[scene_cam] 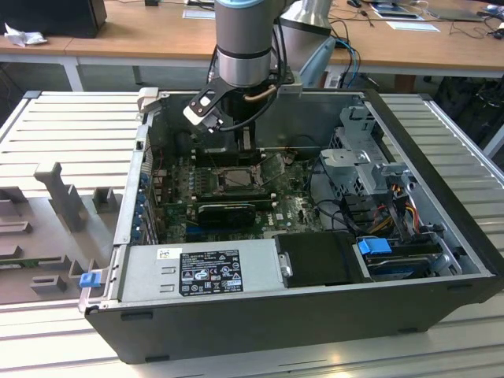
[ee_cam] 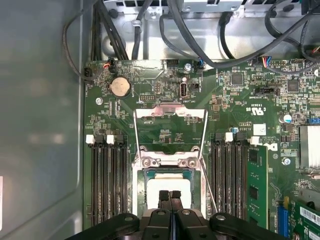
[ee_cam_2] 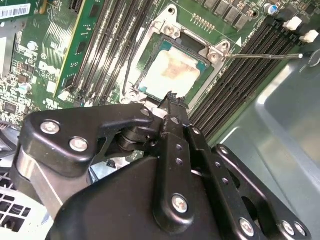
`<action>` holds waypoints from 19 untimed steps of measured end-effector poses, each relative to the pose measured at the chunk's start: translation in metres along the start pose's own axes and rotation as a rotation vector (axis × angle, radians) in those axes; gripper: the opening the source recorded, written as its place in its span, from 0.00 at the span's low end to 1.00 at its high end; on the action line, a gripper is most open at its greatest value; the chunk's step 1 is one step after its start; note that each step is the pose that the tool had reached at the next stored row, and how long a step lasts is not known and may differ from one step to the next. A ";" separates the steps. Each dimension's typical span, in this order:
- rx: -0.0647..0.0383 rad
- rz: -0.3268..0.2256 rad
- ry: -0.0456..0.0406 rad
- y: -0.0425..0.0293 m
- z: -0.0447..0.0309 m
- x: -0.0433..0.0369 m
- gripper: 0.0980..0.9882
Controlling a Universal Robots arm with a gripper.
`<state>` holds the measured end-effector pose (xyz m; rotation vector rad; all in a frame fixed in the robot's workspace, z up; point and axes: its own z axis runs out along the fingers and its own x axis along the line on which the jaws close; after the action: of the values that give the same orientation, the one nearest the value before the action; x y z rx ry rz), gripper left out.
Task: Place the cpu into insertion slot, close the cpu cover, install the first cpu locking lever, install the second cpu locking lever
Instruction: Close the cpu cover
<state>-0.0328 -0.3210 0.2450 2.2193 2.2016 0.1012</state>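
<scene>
Your claw (ee_cam_2: 172,97) is clenched, tips together with nothing between them, right at the edge of the cpu (ee_cam_2: 172,70). The chip lies in the insertion slot (ee_cam: 146,172) on the motherboard (ee_cam: 120,130); whether the tips actually touch it I can't quite tell. The cpu cover (ee_cam: 170,112) is flipped back, open. For seating, I'd use no downward force: keep the chip level and check every edge sits flush.

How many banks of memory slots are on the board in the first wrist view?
2. One bank lies along one side of the chip, the other along the opposite side. The tool covers some board; more may be hidden.
</scene>
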 end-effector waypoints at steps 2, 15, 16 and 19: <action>0.000 0.000 -0.0001 0.0026 -0.0001 0.0005 0.01; 0.000 0.000 -0.0004 0.0090 -0.0051 0.0016 0.01; 0.000 0.000 -0.0006 0.0111 -0.0051 0.0016 0.01; 0.000 0.000 -0.0011 0.0152 -0.0066 0.0022 0.01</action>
<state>-0.0180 -0.3192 0.2525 2.2186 2.2011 0.0999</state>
